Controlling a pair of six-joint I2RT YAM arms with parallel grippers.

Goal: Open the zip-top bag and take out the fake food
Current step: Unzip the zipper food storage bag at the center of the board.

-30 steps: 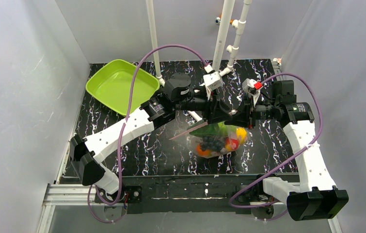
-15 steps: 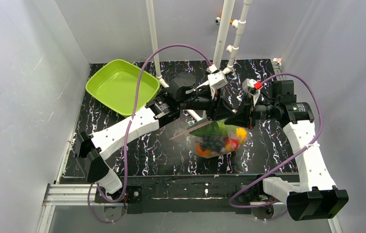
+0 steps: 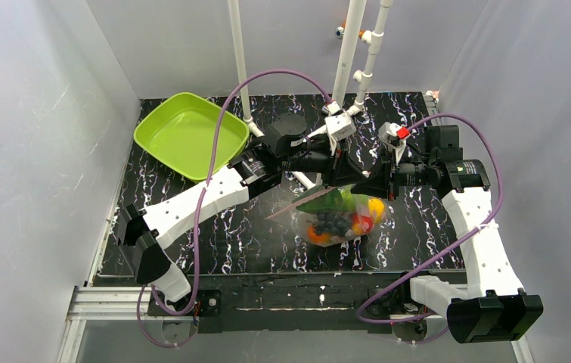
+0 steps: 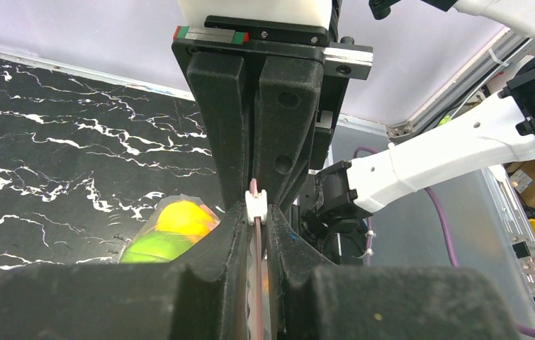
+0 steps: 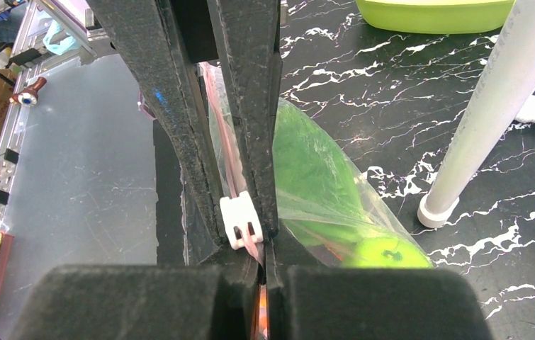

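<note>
Seen from above, two white robot arms reach in from the near edge of a black, white-veined bench [image 3: 252, 234] and meet nose to nose over its middle. Between and just below them is the zip-top bag [image 3: 340, 219], a clear crinkly pouch whose pink zip strip [image 3: 291, 207] slants out to the left. Whether the bottom of the bag rests on the bench or hangs just above it cannot be told. The fake food is all inside the bag: a green leafy vegetable [image 3: 327, 203] at the top, a yellow piece [image 3: 377, 206] to the right, dark grapes [image 3: 333, 221] in the middle, a small red piece [image 3: 361, 223] beside them and an orange [image 3: 316, 234] at the near left. In the left wrist view, the left jaws are closed on the small white slider, which sits between their tips on the pink strip, and the right jaws close against the slider's other side. The right wrist view shows the right jaws clamped on the strip, touching the slider, with a green apple [image 5: 385, 251] visible through the plastic. A lime-green square tray [image 3: 184, 132] sits at the far left corner of the bench, well apart from the bag. White poles [image 3: 346, 60] stand along the far edge.
</note>
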